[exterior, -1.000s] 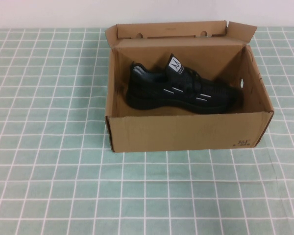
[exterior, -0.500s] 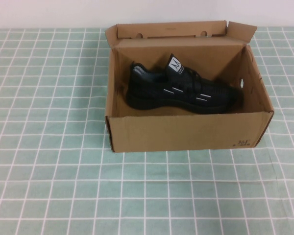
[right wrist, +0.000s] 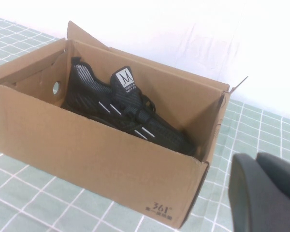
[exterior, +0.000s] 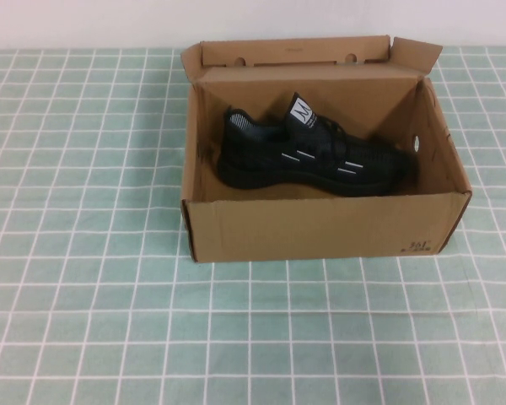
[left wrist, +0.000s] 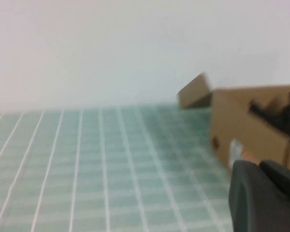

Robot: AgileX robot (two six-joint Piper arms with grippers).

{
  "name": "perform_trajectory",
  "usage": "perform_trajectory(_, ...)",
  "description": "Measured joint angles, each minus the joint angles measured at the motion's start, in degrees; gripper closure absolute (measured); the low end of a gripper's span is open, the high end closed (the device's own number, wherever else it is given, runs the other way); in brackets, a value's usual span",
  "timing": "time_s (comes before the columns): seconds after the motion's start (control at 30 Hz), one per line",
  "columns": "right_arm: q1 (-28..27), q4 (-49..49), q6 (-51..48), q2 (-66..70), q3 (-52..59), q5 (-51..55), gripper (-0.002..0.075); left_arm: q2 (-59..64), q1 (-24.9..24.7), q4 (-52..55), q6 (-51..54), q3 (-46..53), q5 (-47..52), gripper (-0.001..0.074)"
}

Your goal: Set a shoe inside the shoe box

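The black knit shoe (exterior: pixel 312 156) lies on its sole inside the open brown shoe box (exterior: pixel 320 228), toe toward the right wall, white-logo tongue tag up. The lid (exterior: pixel 295 52) stands flipped back at the far side. Neither arm shows in the high view. In the right wrist view the shoe (right wrist: pixel 123 113) and box (right wrist: pixel 87 154) are close, and my right gripper (right wrist: pixel 257 159) hangs beside the box's printed corner, fingers together and empty. In the left wrist view my left gripper (left wrist: pixel 259 165) is high over the cloth, fingers together and empty, apart from the box (left wrist: pixel 246 130).
The table is covered by a green and white checked cloth (exterior: pixel 84 253). A white wall (exterior: pixel 84 21) runs along the far edge behind the box. Round holes show in the box's side walls (exterior: pixel 417 143).
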Motion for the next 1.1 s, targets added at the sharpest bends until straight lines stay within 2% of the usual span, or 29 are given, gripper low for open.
perform_trajectory(0.17, 0.00, 0.00, 0.00, 0.00, 0.00, 0.00, 0.0734, -0.28, 2.96, 3.55, -5.74, 6.78, -1.68, 0.0739)
perform_trajectory(0.47, 0.00, 0.00, 0.00, 0.00, 0.00, 0.00, 0.0734, -0.37, 3.92, 6.69, -6.47, 7.57, 10.79, 0.0739)
perform_trajectory(1.1, 0.00, 0.00, 0.00, 0.00, 0.00, 0.00, 0.0734, -0.49, 3.92, 6.69, -6.47, 7.57, 11.47, 0.0739)
